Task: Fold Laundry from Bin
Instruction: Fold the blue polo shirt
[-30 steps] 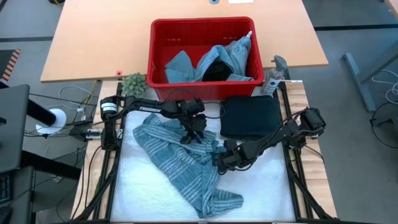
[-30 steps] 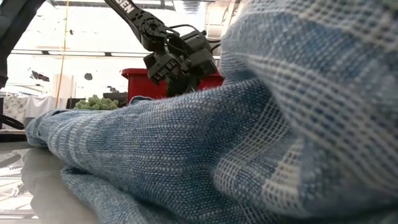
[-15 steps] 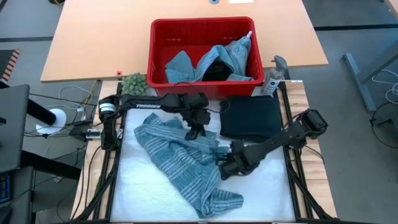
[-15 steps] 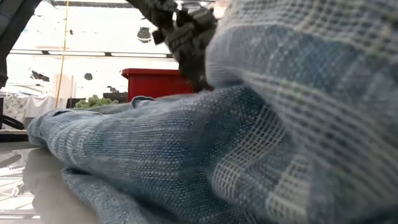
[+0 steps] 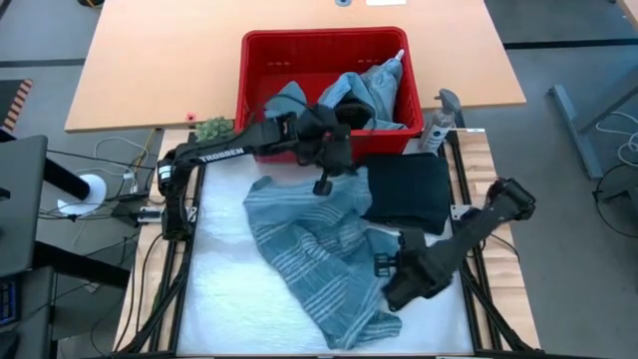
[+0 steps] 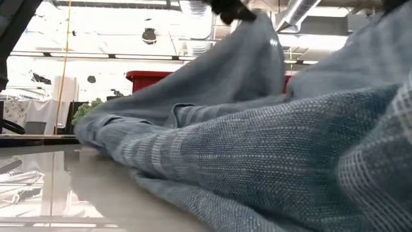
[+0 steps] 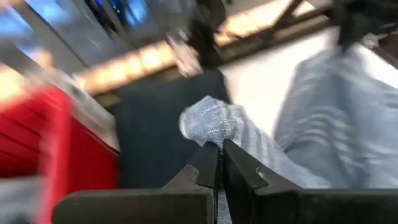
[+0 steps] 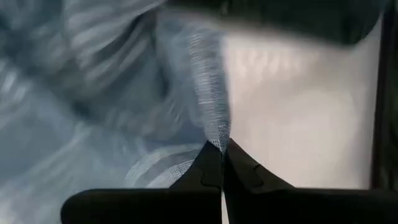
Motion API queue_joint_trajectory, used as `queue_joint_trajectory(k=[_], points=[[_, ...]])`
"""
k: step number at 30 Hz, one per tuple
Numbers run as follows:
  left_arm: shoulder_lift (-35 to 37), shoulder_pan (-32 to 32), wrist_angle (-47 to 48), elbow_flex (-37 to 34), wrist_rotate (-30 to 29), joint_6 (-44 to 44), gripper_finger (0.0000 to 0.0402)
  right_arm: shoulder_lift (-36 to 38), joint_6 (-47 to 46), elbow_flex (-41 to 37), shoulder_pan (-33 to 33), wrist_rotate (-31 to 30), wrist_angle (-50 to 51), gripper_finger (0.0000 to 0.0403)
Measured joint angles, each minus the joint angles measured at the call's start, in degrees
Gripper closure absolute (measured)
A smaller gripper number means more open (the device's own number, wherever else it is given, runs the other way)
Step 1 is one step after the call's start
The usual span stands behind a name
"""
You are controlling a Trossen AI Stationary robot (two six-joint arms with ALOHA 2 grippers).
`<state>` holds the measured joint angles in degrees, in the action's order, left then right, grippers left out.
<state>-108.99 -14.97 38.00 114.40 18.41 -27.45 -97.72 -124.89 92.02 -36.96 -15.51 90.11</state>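
Both tools are clamped on the blue-grey striped cloth [image 5: 319, 254]: the left tool [image 5: 324, 185] pinches an edge near the red rectangular plastic bin [image 5: 324, 45], beside the folded black garment [image 5: 407, 189], and the right tool [image 5: 392, 274] pinches the opposite edge toward the tabletop's [image 5: 219, 309] near side. Its bulk lies to the left of them, ready for stretching flat.
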Motion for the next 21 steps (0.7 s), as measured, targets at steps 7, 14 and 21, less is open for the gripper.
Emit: queue_joint_trajectory(k=[7,14,21], points=[[0.0,-1.4,-0.6,10.0,-1.1,-4.3,0.0401,-2.6,-5.4,5.6,-4.1,8.9,-0.1,0.0382],[0.0,-3.6,-5.4,12.3,9.2,-6.8,0.0401,-13.5,-7.4,10.2,-5.4,26.3,0.0,0.0382],[-7.8,-5.5,-6.7,10.6,12.7,-7.8,0.0401,-24.9,-10.3,15.9,-7.6,40.0,-0.1,0.0382]])
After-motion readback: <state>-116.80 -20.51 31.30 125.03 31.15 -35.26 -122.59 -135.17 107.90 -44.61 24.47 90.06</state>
